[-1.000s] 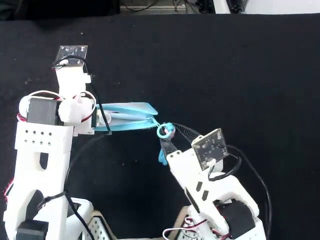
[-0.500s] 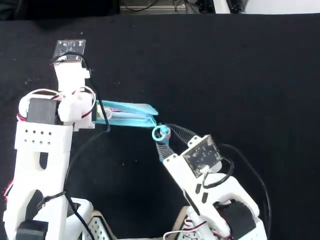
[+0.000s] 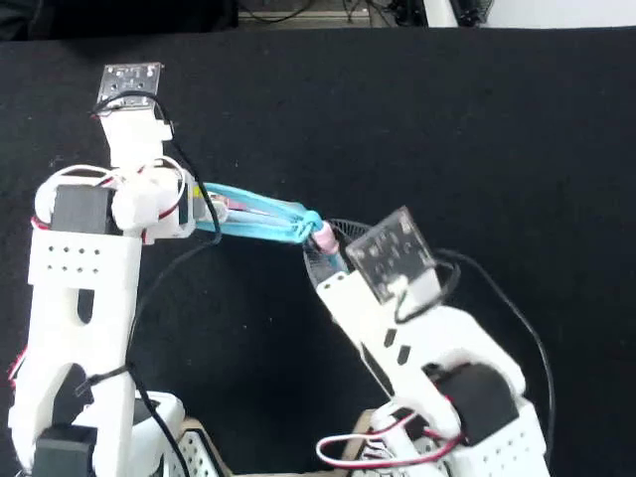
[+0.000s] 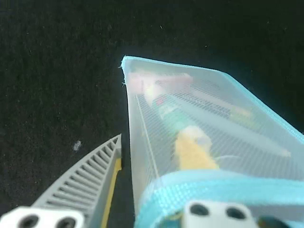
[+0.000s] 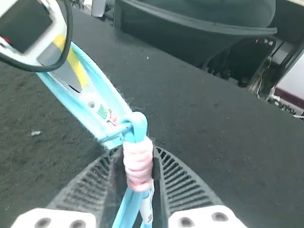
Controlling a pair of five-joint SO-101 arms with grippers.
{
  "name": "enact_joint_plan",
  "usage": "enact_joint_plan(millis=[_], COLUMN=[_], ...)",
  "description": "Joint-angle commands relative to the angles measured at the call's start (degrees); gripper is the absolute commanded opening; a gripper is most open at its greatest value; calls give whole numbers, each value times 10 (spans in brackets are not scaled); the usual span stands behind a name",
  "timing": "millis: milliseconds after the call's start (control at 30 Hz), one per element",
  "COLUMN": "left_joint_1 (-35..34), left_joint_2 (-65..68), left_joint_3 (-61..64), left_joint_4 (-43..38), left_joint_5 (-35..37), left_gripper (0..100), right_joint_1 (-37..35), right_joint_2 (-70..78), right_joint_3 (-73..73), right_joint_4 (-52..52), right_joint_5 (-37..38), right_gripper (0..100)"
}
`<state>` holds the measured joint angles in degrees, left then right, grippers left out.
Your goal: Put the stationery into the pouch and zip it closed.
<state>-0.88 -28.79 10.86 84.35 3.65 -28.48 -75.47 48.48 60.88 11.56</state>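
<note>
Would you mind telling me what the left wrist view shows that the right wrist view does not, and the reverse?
Left wrist view: the pouch seen on its mesh side, with the stationery visible through it, a yellow piece nearest the camera. Right wrist view: the right claw shut on the pink-wrapped zipper pull, and farther off the left claw opening at the pouch's other end. Shared: the light-blue pouch and the black table.

Left arm (image 3: 99,298) and right arm (image 3: 437,343): white printed shells, black servos, red-white-black cables, rows of round holes, bare camera boards (image 3: 129,79) at wrists. Claw fingers (image 5: 183,183) ribbed grey, screw holes.
</note>
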Motion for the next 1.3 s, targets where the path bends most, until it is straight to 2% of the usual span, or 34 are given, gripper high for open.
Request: enact_joint_plan(millis=[0, 267, 533, 767, 1000, 1133, 1267], left_joint_1=[-3, -3, -3, -43, -36, 34, 109], left_joint_2=[-7, -7, -9, -131, -286, -356, -416], left_joint_3=[-106, -233, -301, -293, -150, -42, 44], left_joint_4=[48, 129, 165, 165, 164, 164, 162], left_joint_5=[-4, -4, -4, -6, -93, -144, -166], left_gripper=[188, 184, 184, 186, 188, 188, 187], right_joint_1=[11, 11, 11, 11, 11, 11, 11], right_joint_2=[40, 51, 50, 58, 140, 202, 241], right_joint_3=[-65, -80, -80, -110, -186, -231, -286], right_joint_4=[-3, 1, -10, -19, -7, 0, 45], right_joint_5=[4, 4, 4, -1, -1, -1, -1], right_gripper=[11, 11, 11, 11, 11, 11, 11])
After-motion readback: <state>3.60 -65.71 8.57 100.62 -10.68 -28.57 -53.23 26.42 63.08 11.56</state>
